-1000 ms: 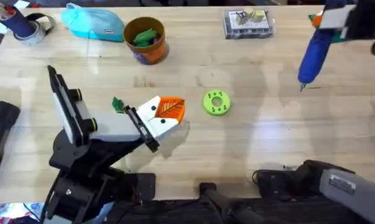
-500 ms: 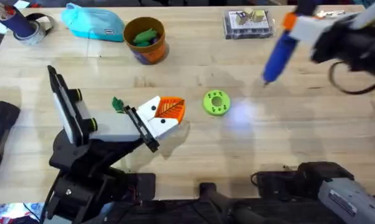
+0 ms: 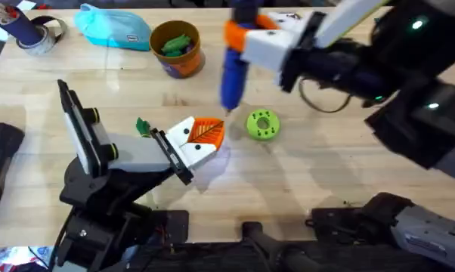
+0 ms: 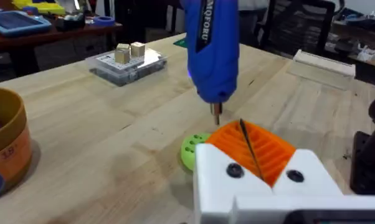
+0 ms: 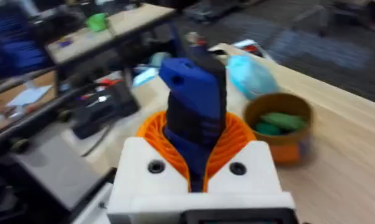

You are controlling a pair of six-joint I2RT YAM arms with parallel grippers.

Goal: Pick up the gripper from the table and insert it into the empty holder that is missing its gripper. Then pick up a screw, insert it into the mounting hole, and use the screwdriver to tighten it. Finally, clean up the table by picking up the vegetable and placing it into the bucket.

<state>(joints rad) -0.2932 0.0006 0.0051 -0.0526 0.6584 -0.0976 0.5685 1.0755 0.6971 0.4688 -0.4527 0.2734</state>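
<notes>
Screwdriver (image 3: 233, 68) held upright in right gripper (image 3: 250, 41), fingers clamped on blue body, metal tip pointing down just above orange gripper (image 3: 206, 131). Orange gripper sits in white holder (image 3: 148, 151) at left arm end; left fingers shut. Green disc (image 3: 262, 125) on table (image 3: 326, 166) just beside. Vegetable (image 3: 143, 126) beside holder. Bucket (image 3: 176, 49) at far side, green pieces inside.

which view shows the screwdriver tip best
The left wrist view: the screwdriver points down, its thin metal tip bare just above the orange gripper. Overhead shows the blue body but the tip is tiny. The right wrist view sees its rear end, clamped by the right gripper.
</notes>
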